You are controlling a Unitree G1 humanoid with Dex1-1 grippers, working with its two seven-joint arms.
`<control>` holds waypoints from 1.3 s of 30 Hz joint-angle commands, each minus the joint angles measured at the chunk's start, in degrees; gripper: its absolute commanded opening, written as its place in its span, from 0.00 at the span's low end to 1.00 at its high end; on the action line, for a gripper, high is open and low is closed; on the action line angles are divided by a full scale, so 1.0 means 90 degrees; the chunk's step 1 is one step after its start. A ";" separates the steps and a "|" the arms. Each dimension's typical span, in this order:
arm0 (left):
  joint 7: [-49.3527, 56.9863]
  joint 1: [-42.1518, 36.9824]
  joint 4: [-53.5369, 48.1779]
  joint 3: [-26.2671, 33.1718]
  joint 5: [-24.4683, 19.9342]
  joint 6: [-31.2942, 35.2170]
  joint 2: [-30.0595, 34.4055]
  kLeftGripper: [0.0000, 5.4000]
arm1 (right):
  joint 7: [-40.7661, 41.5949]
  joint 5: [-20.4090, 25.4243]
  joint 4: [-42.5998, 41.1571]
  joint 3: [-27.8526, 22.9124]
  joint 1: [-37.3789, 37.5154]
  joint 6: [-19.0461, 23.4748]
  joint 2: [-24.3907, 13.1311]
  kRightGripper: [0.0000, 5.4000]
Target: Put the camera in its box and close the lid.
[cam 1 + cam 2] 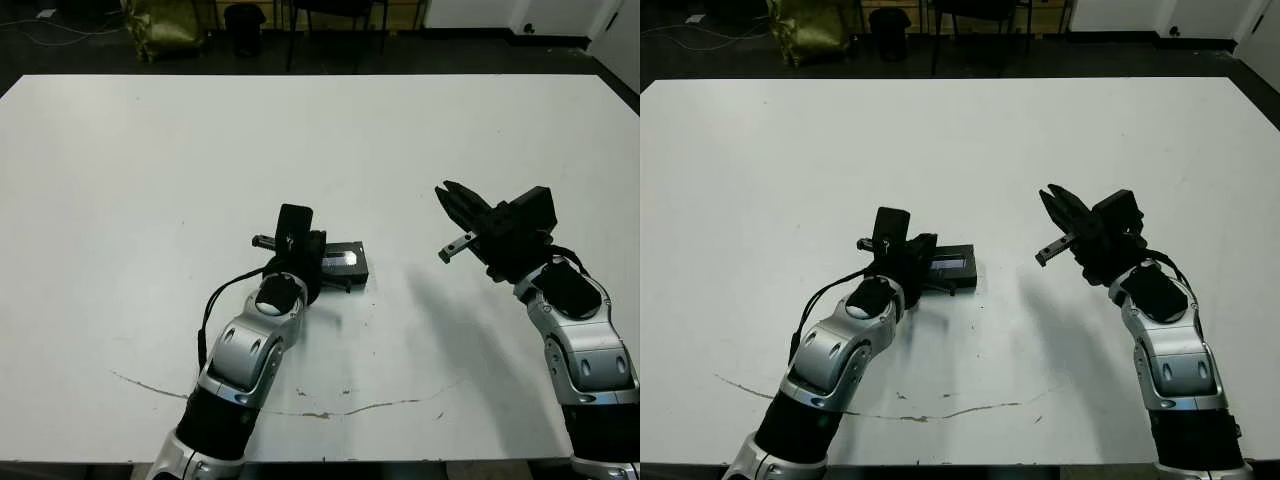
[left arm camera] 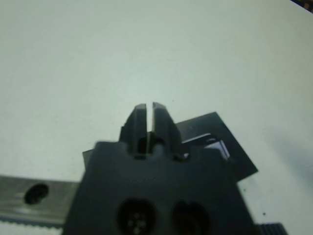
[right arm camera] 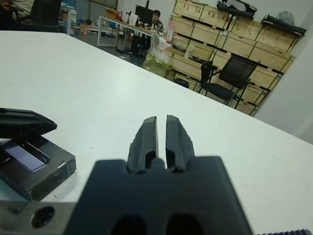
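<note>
Head views: the box (image 1: 343,262) lies closed near the middle of the white surface (image 1: 320,140), lid (image 1: 952,264) down with its pale strip up. The left pincer (image 1: 283,240) hovers at its left end; the right pincer (image 1: 452,205) hangs well apart, toward the right edge.

Left wrist: fingers (image 2: 139,120) nearly together, empty.

Right wrist: fingers (image 3: 146,137) nearly together, empty.
</note>
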 commanded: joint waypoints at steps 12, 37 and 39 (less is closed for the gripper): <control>-0.0080 0.0637 0.0502 -0.0482 0.0203 0.0268 -0.0017 0.00 | -0.0014 -0.0011 -0.0080 0.0026 0.0108 0.0174 -0.0019 0.00; -0.0363 0.1302 -0.1568 0.0203 0.0234 -0.0822 0.0586 0.00 | -0.0246 0.0028 -0.0247 -0.0124 0.0208 -0.0066 0.0144 0.00; -0.0466 0.1334 -0.1999 0.0453 0.0135 -0.0870 0.0670 0.00 | -0.0312 0.0075 -0.0267 -0.0150 0.0226 -0.0154 0.0217 0.00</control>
